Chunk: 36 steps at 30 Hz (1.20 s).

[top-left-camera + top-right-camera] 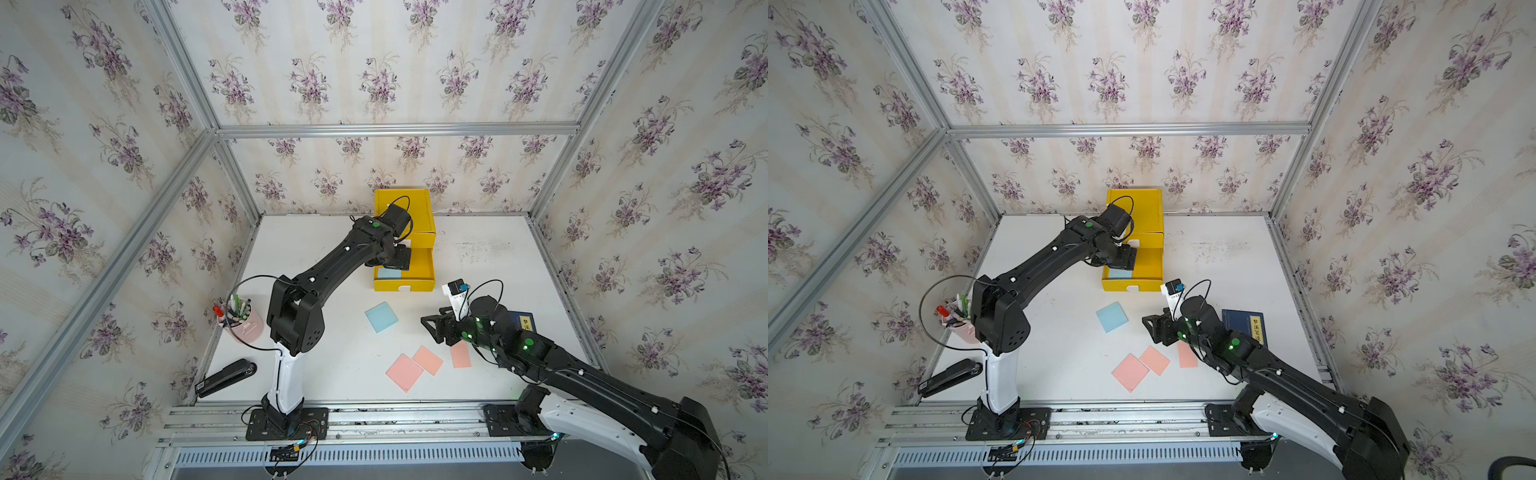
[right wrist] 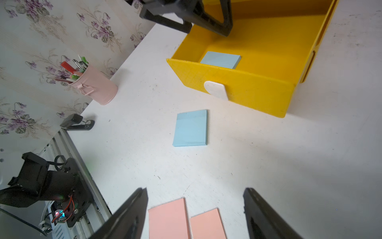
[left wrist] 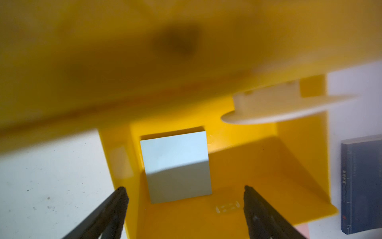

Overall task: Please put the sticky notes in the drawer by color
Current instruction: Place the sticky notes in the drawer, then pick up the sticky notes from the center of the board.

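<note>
My left claw point(image 3: 184, 187) hangs spread, empty, over the drawer point(image 3: 268, 165). Next blue note point(image 2: 191, 128): likely light, flat; pinch its edges.

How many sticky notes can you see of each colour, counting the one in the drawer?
Light blue sticky notes: 2, one in the open drawer, one on the table
Pink sticky notes: 3, on the table
Total: 5

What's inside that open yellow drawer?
One light blue sticky note lies flat on the drawer floor, near a corner. The left gripper hangs open above the drawer. What the chest's other drawers hold cannot be seen.
</note>
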Available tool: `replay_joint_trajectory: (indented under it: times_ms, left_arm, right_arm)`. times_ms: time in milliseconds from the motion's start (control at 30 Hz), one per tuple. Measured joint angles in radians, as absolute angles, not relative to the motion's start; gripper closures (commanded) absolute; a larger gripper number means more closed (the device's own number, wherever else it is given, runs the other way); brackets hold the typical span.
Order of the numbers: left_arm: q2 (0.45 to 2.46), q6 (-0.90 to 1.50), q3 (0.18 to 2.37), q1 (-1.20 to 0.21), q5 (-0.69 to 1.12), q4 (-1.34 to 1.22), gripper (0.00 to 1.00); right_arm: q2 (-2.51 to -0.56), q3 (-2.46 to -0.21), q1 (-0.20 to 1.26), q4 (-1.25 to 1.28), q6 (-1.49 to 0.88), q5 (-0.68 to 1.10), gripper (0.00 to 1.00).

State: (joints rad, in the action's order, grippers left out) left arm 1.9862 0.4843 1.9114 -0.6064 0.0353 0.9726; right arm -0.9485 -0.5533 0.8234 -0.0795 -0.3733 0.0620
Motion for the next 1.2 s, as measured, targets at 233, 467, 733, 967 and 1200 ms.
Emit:
replay_joint_trajectory:
  times_ms: [233,467,733,967,1200]
  left_arm:
    - [1.745,0.487,1.731,-0.567,0.145,0.88,0.11]
    - [1.483,0.486,1.438,-0.439,0.231,0.831,0.11]
    - [1.304,0.479,1.216,-0.274,0.303,0.813,0.11]
    - [1.281,0.464,1.164,-0.249,0.326,0.809,0.1]
    - [1.282,0.456,1.148,-0.249,0.342,0.795,0.1]
  right_arm:
    - [-1.245,-0.683,0.955,-0.075,-0.331,-0.004,0.15]
    - [-1.534,-0.818,0.974,-0.056,-0.289,-0.013,0.12]
    - [-1.772,-0.965,0.979,-0.052,-0.252,0.016,0.1]
    - [-1.872,-1.065,0.987,-0.079,-0.227,-0.022,0.09]
    - [-1.927,-1.116,0.989,-0.099,-0.205,-0.061,0.0]
